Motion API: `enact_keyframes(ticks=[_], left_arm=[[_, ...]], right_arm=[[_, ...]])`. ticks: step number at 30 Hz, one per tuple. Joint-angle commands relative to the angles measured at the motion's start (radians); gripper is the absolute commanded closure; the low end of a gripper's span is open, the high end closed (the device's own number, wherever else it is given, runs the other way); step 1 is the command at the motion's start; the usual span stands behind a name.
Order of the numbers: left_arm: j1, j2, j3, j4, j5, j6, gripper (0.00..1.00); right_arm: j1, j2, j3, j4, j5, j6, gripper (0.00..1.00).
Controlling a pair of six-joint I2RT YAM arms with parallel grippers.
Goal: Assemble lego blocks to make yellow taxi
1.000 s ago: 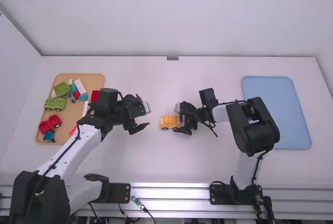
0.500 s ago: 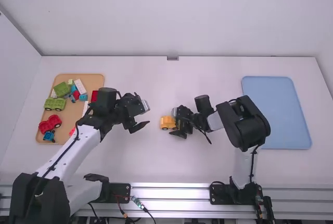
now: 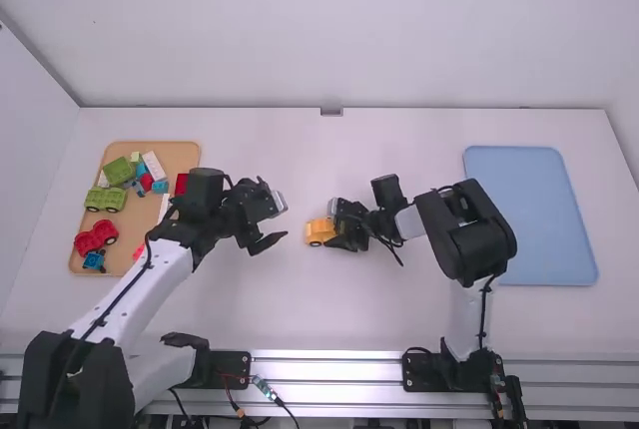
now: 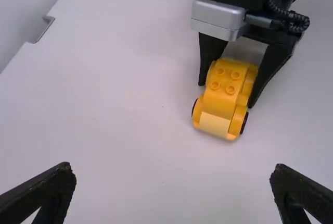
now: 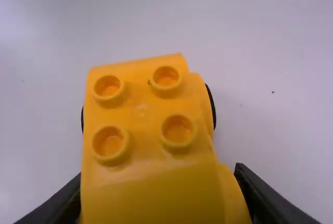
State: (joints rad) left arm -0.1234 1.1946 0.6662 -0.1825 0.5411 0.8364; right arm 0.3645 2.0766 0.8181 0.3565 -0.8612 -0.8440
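"White walls (image 3: 329, 30) around a white bench (image 3: 290, 319), then. Where's the taxi?"

"Near the middle of the bench, between the arms: a yellow wheeled Duplo-style car (image 4: 221, 94), upright, four studs on top."

"Anything touching it?"

"Yes, the right gripper (image 3: 334, 224). Its fingers are closed against the car's two sides, one on each."

"And the left gripper (image 3: 275, 208)?"

"Apart from the car, above the bench. Its fingers stand wide open with nothing between them."

"What else is out?"

"On the left, a tan tray (image 3: 182, 158) of blocks, among them a green wheeled piece (image 3: 105, 200) and a red wheeled piece (image 3: 96, 237). On the right, a blue tray (image 3: 529, 210)."
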Motion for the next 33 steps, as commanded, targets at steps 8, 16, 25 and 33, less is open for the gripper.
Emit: enact_keyframes(ticks=[8,16,25,33], left_arm=[[0.006,-0.021,-0.006,-0.008,0.019,-0.003,0.01],[0.005,-0.021,-0.006,-0.007,0.023,-0.003,0.01],[0.005,-0.021,-0.006,0.032,0.053,-0.003,0.01],[0.005,-0.021,-0.006,0.067,0.053,-0.019,0.01]], right_arm=[[-0.074,-0.067,0.033,0.001,-0.104,0.048,0.62],[-0.223,-0.305,-0.037,0.000,0.002,0.230,0.62],[-0.438,-0.638,-0.175,-0.082,0.361,0.465,0.64],[-0.656,-0.819,-0.263,-0.150,0.668,0.621,0.69]])
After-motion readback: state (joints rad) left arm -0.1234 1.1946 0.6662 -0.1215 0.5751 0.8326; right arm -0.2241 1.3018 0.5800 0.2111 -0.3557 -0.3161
